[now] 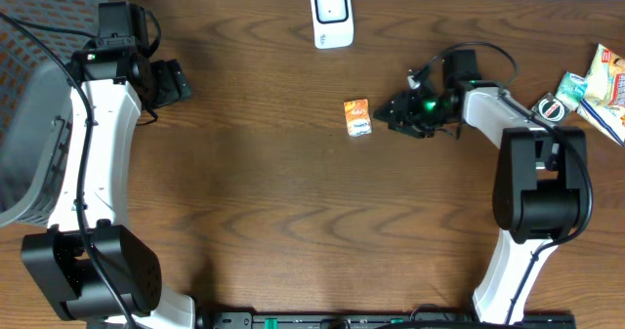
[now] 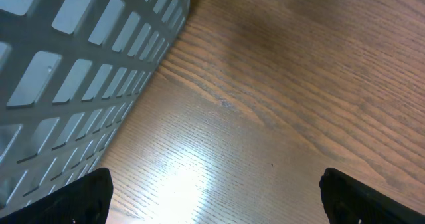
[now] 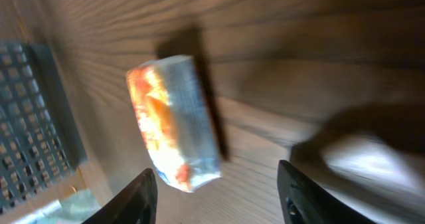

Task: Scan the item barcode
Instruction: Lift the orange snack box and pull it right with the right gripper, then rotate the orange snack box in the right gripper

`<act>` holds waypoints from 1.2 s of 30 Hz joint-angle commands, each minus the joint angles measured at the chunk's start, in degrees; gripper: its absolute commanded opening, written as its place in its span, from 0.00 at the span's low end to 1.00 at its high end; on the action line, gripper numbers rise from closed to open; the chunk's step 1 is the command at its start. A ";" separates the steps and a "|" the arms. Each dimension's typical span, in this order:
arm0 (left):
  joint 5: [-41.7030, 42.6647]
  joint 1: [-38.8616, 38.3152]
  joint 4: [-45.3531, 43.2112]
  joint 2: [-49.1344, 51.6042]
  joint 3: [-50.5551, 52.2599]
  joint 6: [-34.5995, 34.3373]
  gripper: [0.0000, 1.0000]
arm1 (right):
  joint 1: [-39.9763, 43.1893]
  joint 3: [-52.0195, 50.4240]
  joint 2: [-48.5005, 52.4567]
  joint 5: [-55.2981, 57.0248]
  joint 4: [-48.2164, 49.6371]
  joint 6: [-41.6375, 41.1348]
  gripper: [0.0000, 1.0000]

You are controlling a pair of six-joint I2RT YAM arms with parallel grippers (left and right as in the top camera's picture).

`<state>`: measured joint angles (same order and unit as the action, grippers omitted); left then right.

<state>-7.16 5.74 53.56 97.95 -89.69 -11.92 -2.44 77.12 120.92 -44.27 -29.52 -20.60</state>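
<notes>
The item is a small orange and white packet lying flat on the wooden table, below the white barcode scanner that stands at the back edge. My right gripper is just right of the packet, low over the table. In the right wrist view the packet lies just beyond the open gripper, whose fingers do not touch it. My left gripper hangs open at the far left, and in its wrist view the gripper has only bare wood between its fingers.
A grey slotted basket stands at the left edge, close to the left arm, and shows beside the left gripper as the basket. Snack packets and a small round item lie at the right edge.
</notes>
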 commanded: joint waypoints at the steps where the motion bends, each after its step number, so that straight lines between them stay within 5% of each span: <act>1: 0.13 0.13 0.13 0.55 0.28 0.50 0.97 | 0.52 0.85 -3.32 -0.22 0.02 -0.37 0.55; 14: 0.13 0.13 0.13 0.55 0.28 0.50 0.98 | -5.86 0.85 -4.02 15.21 3.15 -0.39 0.75; 22: 0.13 0.13 0.13 0.55 0.28 0.50 0.98 | -10.80 0.85 -4.02 24.68 3.23 -0.98 0.64; 36: 0.13 0.13 0.13 0.55 0.28 0.50 0.98 | -12.90 0.74 -3.56 23.78 3.61 -4.22 0.65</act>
<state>-7.16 5.74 53.56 97.95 -89.69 -11.92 -14.35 77.19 117.99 -21.08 -25.85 -23.73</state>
